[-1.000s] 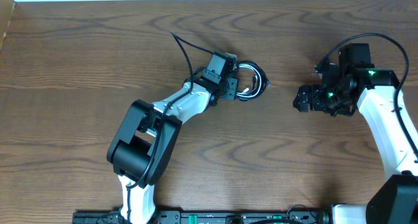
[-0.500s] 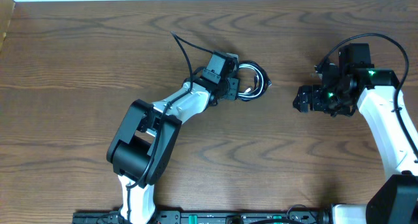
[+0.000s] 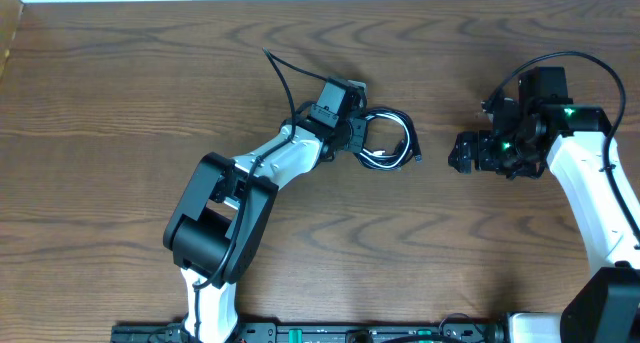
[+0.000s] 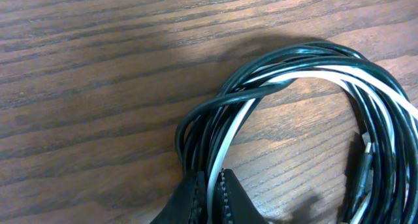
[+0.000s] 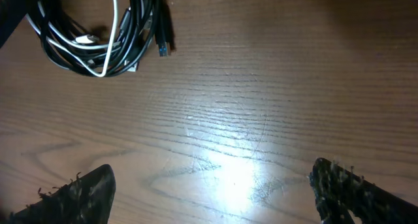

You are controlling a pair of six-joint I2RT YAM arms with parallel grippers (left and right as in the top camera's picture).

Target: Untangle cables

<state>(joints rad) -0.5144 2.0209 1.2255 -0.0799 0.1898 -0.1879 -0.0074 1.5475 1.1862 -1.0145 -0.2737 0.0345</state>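
the left gripper [image 3: 356, 135] is clenched at the left edge of the cables [image 3: 386, 141], which lie as a small coil on the wooden table [image 3: 140, 73], a little above its middle. in the left wrist view its two dark fingertips [image 4: 196, 196] stand pressed together at the bottom of the frame, with the white cord [image 4: 313, 74] running down into the narrow seam between them, so it is pinched there; strands of the black cord [image 4: 225, 101] pass close on the left side of the same fingers, and whether they are pinched too i cannot tell. the white and black loops lie wound together, black outside and across the white. the right gripper [image 3: 462, 151] is released, well apart from the coil on its right side, holding and touching nothing. in the right wrist view its fingers [image 5: 75, 196] sit wide at the two lower corners with bare wood between them, and the coil shows in the upper left corner, a black plug end [image 5: 163, 34] sticking out of it.
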